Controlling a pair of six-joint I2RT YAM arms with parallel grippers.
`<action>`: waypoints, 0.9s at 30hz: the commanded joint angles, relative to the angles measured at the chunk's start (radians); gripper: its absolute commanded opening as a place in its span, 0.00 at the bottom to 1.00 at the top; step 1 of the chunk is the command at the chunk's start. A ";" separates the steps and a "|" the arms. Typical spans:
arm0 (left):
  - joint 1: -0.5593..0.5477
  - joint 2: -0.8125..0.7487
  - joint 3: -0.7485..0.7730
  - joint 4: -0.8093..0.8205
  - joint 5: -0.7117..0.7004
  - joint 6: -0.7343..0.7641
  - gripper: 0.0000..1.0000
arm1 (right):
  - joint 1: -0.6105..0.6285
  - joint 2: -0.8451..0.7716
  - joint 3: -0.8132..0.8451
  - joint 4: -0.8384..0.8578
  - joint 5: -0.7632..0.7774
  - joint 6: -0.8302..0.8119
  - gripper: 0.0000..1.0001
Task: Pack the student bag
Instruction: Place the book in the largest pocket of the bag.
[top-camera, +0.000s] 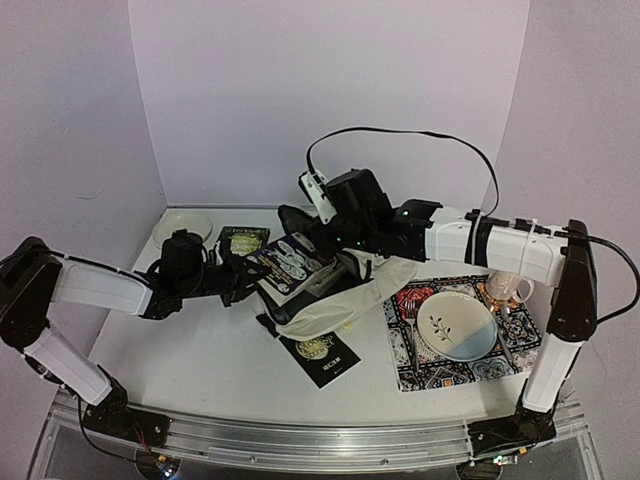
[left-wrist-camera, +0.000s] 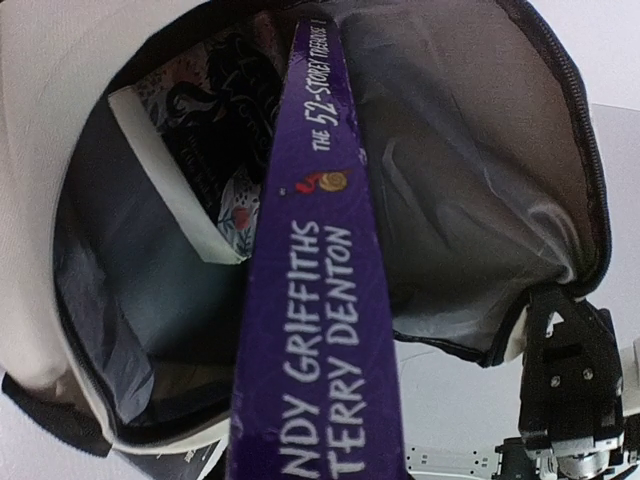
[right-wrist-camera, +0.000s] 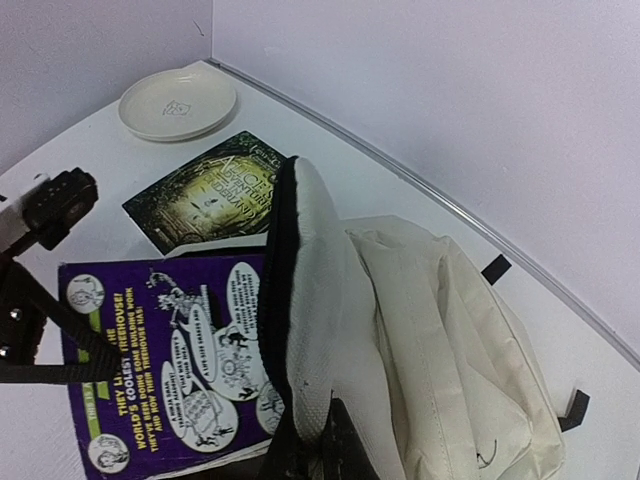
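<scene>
Purple book (left-wrist-camera: 315, 300), gripped by left gripper (top-camera: 238, 278), pokes into student bag (top-camera: 345, 305) (patterned book (left-wrist-camera: 215, 150) inside); right gripper (right-wrist-camera: 318, 452) pinches its rim.

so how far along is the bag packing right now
Done: one black-and-white patterned book sits inside the cream fabric backpack. In hand: the right tool pinches its rim open while the left tool feeds in the purple paperback book, most of it outside. Left: probably the dark green book and the black gold-printed book on the table, then zipping up.
</scene>
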 joint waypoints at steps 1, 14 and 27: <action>-0.007 0.104 0.153 0.219 -0.011 -0.015 0.00 | 0.016 -0.076 0.014 0.116 -0.043 -0.050 0.00; -0.067 0.316 0.348 0.266 0.006 -0.050 0.00 | 0.016 -0.066 0.033 0.130 -0.069 -0.103 0.00; -0.060 0.524 0.499 0.244 -0.149 0.048 0.13 | 0.016 -0.061 0.006 0.146 -0.071 -0.119 0.00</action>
